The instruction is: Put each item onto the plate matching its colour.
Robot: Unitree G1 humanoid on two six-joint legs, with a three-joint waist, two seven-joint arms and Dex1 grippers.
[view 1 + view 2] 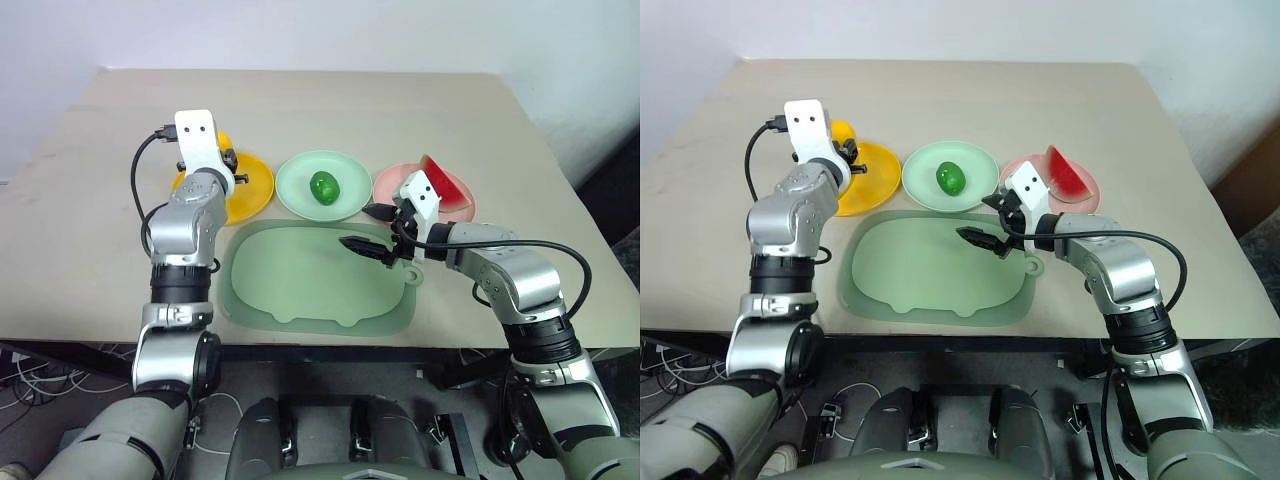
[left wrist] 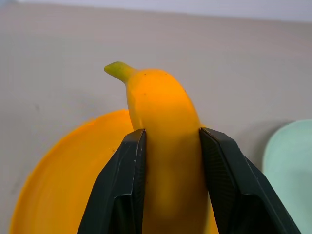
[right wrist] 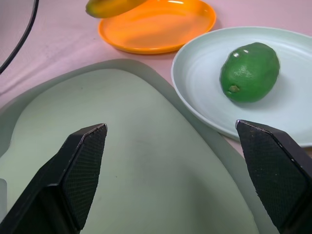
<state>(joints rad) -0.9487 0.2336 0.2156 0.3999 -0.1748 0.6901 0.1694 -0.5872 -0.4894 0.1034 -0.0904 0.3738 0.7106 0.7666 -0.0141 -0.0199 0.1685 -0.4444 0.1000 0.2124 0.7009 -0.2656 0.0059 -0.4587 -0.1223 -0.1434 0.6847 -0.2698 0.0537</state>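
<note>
My left gripper [image 2: 170,132] is shut on the yellow banana [image 2: 161,112] and holds it just above the orange-yellow plate [image 1: 252,188]. The glossy green lime [image 1: 323,185] lies on the pale mint green plate [image 1: 296,192] in the middle. On the pink plate [image 1: 389,184] to the right rests the red watermelon wedge [image 1: 445,186] with its green rind. My right gripper [image 1: 358,227] stands open with nothing between its fingers, hovering over the right end of the tray, in front of the green and pink plates.
A large rounded pale green tray [image 1: 300,285] lies flat near the table's front edge, right in front of the three plates. Bare tan tabletop [image 1: 330,105] stretches behind the plates and to both sides.
</note>
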